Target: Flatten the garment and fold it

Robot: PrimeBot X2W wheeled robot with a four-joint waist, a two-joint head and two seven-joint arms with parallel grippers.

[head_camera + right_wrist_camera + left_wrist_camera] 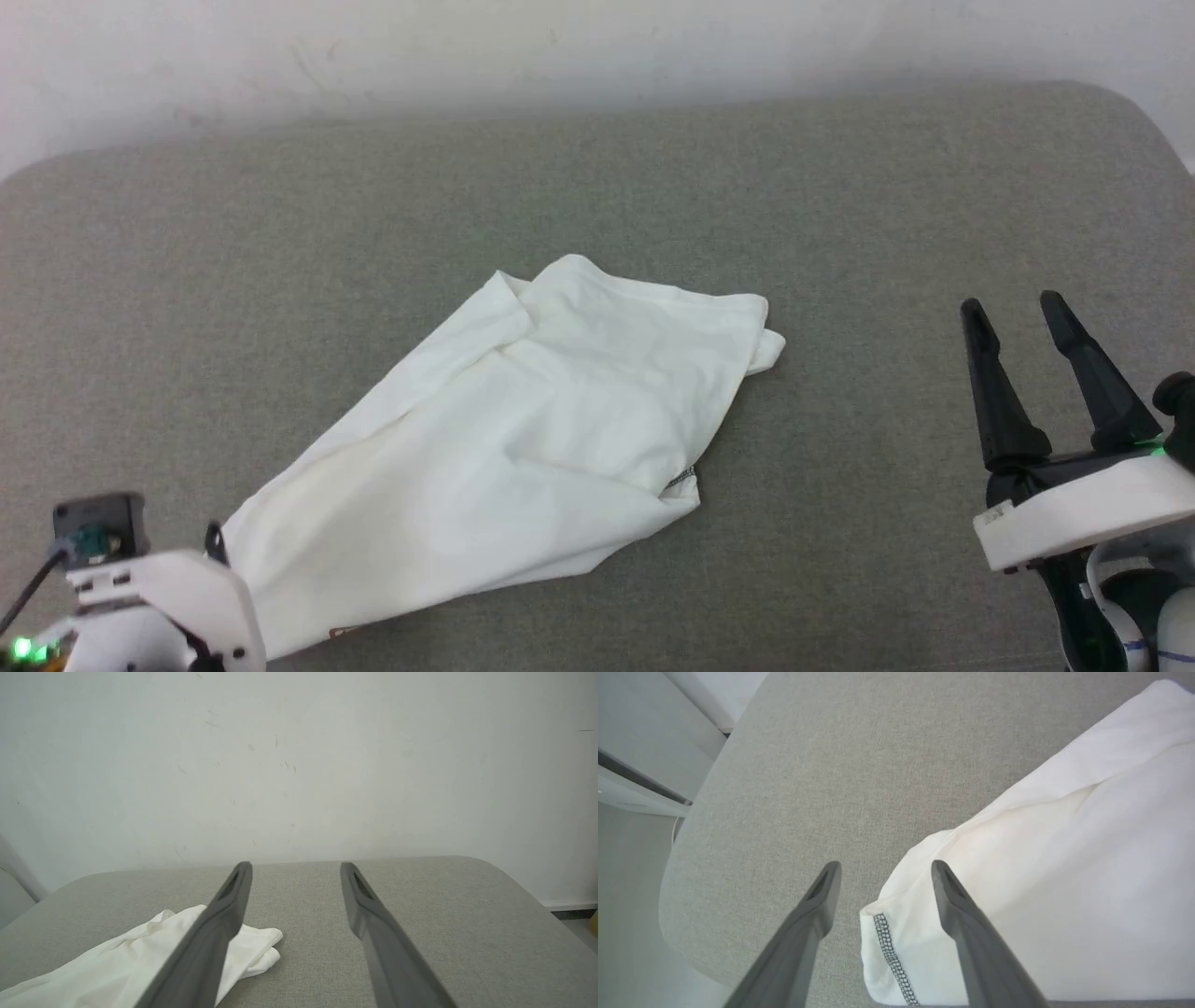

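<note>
Flattening is judged underway; garment (523, 439) is bunched mid-frame. Left gripper (886, 868) and right gripper (1011, 303) fingers are spread wide, empty. Corner grasps are needed next.

head: looked forward and down from above over the whole surface (840, 187) and garment (523, 439) | left wrist: faced steeply down along the left end effector (886, 865), close over the garment's stitched corner | right wrist: sat low, faced level across the surface toward the wall (299, 765) | shared: garment and surface in all three
</note>
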